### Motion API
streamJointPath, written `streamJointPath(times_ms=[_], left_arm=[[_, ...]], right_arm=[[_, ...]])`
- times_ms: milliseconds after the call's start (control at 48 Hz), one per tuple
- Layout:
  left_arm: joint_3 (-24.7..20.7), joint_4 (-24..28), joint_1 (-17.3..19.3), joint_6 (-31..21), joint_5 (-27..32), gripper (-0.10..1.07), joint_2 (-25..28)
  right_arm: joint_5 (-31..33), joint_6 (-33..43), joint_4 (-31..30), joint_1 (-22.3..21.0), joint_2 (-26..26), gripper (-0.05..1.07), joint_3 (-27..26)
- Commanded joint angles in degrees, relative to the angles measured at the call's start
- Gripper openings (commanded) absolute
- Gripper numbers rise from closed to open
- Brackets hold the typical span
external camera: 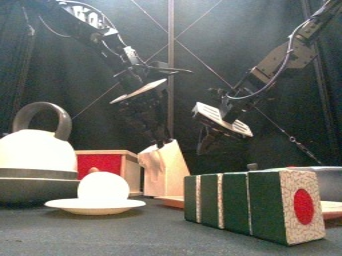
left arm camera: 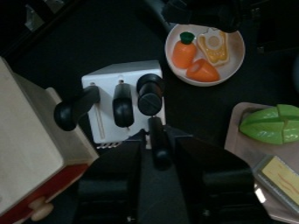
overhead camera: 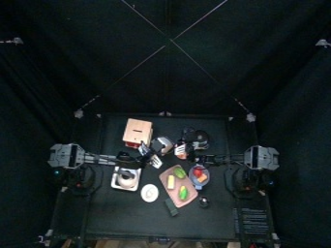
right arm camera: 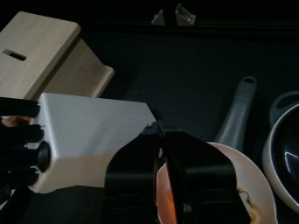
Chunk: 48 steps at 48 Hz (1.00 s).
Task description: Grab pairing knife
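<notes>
A white knife block with several black handles sticking out stands beside a wooden box. One slim black handle, the paring knife, lies right at the tip of my left gripper, which hangs over the block. From the front the left gripper hovers above the pale block. My right gripper hangs just past the block's far side, open by a narrow gap with nothing in it. It is raised off the table.
A white kettle and an egg on a saucer stand front left. A green and red block is front right. A plate of carrot pieces and a cutting board with a green vegetable lie near the knife block.
</notes>
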Motion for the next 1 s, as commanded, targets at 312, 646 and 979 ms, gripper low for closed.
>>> streamJointPath(times_ms=[312,646,979], left_arm=[[-1.58,0.26,-0.79,-0.09,3.96,0.52,-1.23],[-1.93,0.35,-0.97,-0.09,4.04,0.52,-1.23],[-3.08,0.88,-0.97,-0.09,4.04,0.52,-1.14]], right_arm=[[0.09,-0.09,-0.18,0.0,-0.97,0.45,-0.7],[0.09,-0.18,-0.18,0.0,-0.97,0.45,-0.62],[0.0,-0.26,-0.18,0.18,-0.88,0.45,-0.53]])
